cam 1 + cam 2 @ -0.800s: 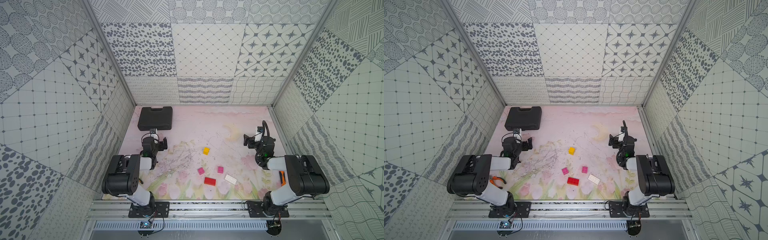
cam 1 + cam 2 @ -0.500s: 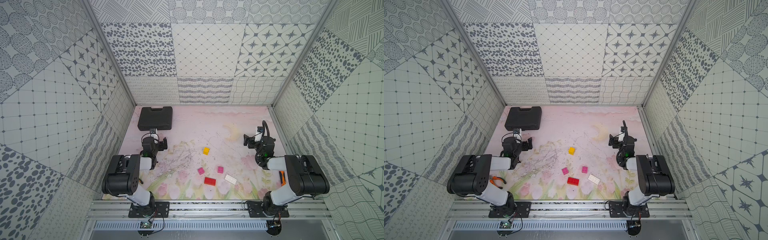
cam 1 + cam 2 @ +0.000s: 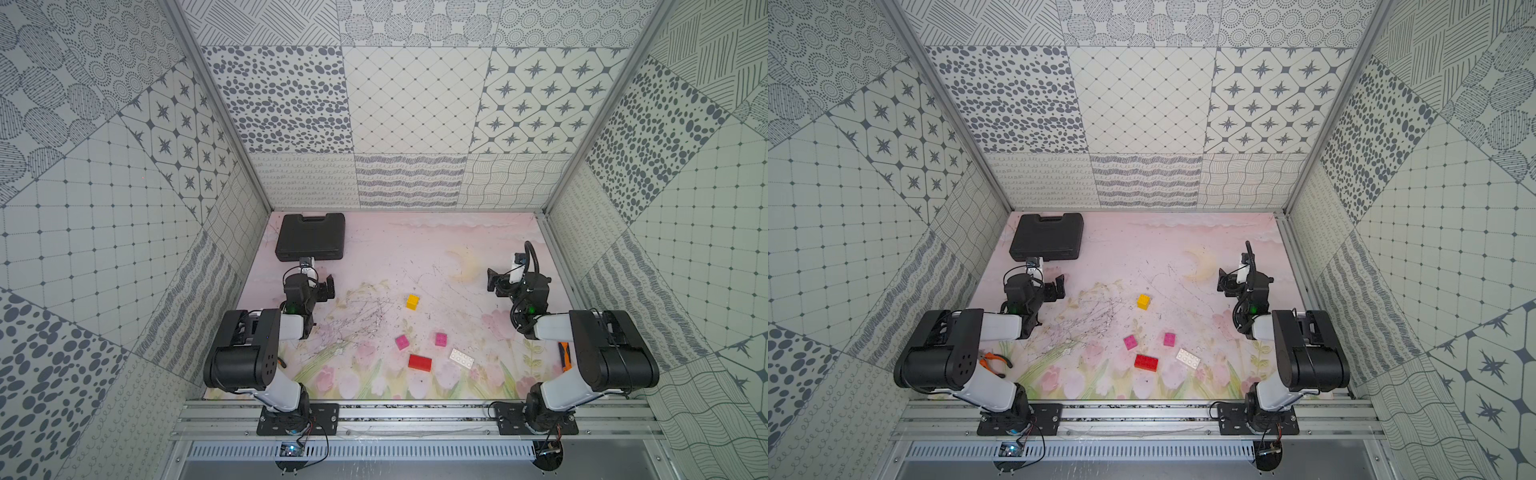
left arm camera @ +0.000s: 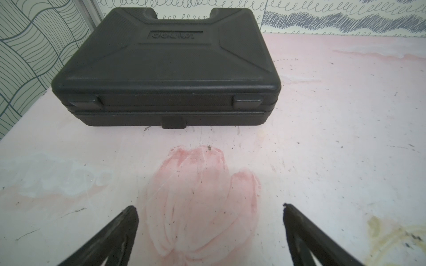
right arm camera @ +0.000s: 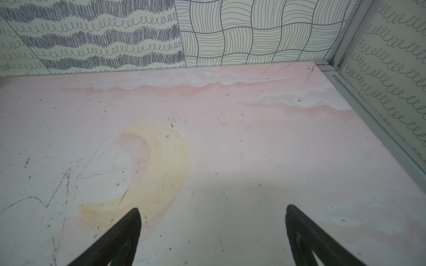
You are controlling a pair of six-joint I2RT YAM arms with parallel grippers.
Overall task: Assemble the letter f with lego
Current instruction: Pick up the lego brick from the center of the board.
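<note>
The lego lies loose on the pink mat in both top views, with none of the bricks joined. A yellow square (image 3: pixel 412 301) sits farthest back. Two pink squares (image 3: pixel 401 342) (image 3: pixel 441 339), a red rectangle (image 3: pixel 419 362) and a white rectangle (image 3: pixel 461 358) lie nearer the front. The letter f is out of view. My left gripper (image 3: pixel 321 287) hovers left of the bricks, open and empty (image 4: pixel 209 209), facing the black case. My right gripper (image 3: pixel 498 282) is off to the right, also open and empty (image 5: pixel 212 210), over a painted moon.
A shut black case (image 3: pixel 311 237) lies at the back left, close ahead of the left gripper (image 4: pixel 166 69). An orange-handled tool (image 3: pixel 994 360) lies under the left arm. Another orange object (image 3: pixel 564 355) lies by the right arm. Patterned walls enclose the mat.
</note>
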